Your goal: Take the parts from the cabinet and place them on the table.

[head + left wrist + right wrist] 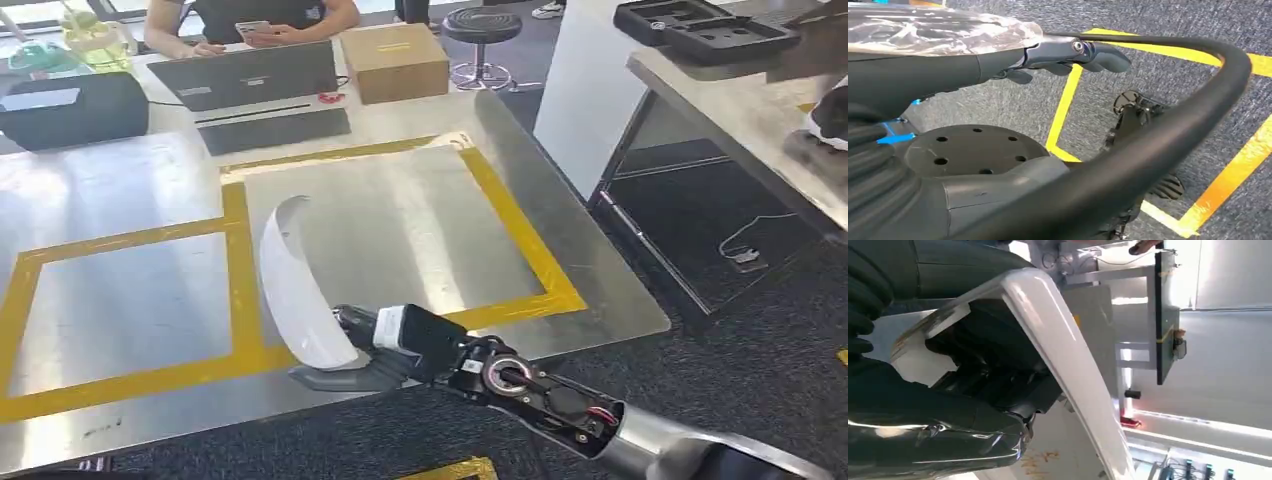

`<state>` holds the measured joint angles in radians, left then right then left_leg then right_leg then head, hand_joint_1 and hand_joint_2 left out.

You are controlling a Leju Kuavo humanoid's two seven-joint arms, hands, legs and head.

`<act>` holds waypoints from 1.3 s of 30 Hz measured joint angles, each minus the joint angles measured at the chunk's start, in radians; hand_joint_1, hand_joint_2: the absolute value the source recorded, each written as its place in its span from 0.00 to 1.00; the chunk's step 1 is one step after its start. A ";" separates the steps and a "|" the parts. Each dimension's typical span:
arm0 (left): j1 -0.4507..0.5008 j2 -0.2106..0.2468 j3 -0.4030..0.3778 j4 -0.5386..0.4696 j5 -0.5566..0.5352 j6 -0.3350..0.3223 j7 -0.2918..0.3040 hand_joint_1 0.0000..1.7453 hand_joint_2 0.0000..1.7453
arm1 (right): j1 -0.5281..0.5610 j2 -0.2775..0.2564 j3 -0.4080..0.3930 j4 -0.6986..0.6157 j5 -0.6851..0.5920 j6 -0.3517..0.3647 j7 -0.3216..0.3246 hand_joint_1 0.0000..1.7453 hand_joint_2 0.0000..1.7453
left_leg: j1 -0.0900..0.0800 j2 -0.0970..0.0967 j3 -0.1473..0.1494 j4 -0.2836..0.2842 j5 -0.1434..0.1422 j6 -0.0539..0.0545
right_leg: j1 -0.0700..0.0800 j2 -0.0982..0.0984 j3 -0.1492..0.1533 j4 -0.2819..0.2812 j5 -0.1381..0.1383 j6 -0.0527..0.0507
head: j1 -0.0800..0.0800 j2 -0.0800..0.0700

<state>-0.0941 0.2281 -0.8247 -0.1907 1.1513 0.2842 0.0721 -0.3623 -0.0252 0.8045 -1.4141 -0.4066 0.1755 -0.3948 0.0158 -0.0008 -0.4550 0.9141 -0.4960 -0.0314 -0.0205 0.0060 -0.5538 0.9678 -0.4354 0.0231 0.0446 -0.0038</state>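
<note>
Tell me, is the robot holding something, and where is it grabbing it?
Yes. The right hand holds a curved white part by its lower end, over the near edge of the metal table. The left hand holds nothing.

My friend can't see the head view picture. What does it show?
The robot's right hand holds a curved white part over the near edge of a shiny metal table marked with yellow tape squares. A person sits behind a laptop.
</note>
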 joint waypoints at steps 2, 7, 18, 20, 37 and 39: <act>0.000 0.000 0.000 0.000 -0.003 -0.002 0.000 0.00 1.00 | -0.007 0.000 -0.003 0.004 0.004 -0.002 0.000 0.98 1.00 | 0.000 0.000 0.000 0.000 0.000 0.000 | 0.000 0.000 0.000 0.000 0.000 0.000 | 0.000 0.000; 0.000 0.000 -0.002 0.000 -0.003 -0.003 0.000 0.00 1.00 | -0.050 0.000 -0.009 0.021 0.033 -0.030 0.019 0.98 1.00 | 0.000 0.000 0.000 0.000 0.000 0.000 | 0.000 0.000 0.000 0.000 0.000 0.000 | 0.000 0.000; -0.001 0.000 -0.010 0.000 0.001 -0.009 -0.003 0.00 1.00 | -0.181 0.032 0.023 0.097 0.287 -0.136 0.119 0.98 1.00 | 0.000 0.000 -0.002 0.000 0.000 0.000 | -0.001 0.000 0.000 0.000 0.001 0.000 | 0.000 0.000; -0.003 -0.001 -0.015 0.000 0.004 -0.009 -0.001 0.00 1.00 | -0.230 0.065 0.043 0.147 0.367 -0.168 0.136 0.98 1.00 | 0.001 0.000 -0.002 0.000 0.001 0.001 | 0.000 0.000 0.000 0.000 0.001 0.000 | 0.000 0.000; -0.005 -0.002 -0.028 0.000 -0.006 -0.009 -0.005 0.00 1.00 | -0.353 0.319 0.207 0.522 0.592 -0.228 0.115 0.98 1.00 | 0.000 -0.002 -0.002 0.001 0.002 0.001 | 0.000 -0.002 0.000 0.000 0.002 -0.001 | 0.000 0.000; -0.005 -0.002 -0.030 0.000 -0.006 -0.009 -0.005 0.00 1.00 | -0.356 0.330 0.215 0.543 0.594 -0.228 0.114 0.98 1.00 | 0.000 -0.002 -0.002 0.001 0.002 0.001 | 0.000 -0.002 0.000 0.000 0.002 -0.001 | 0.000 0.000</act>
<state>-0.0994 0.2262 -0.8549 -0.1907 1.1456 0.2754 0.0671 -0.7180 0.3052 1.0193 -0.8712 0.1873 -0.0523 -0.2804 0.0162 -0.0029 -0.4572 0.9150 -0.4938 -0.0304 -0.0201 0.0041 -0.5537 0.9682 -0.4337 0.0223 0.0446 -0.0038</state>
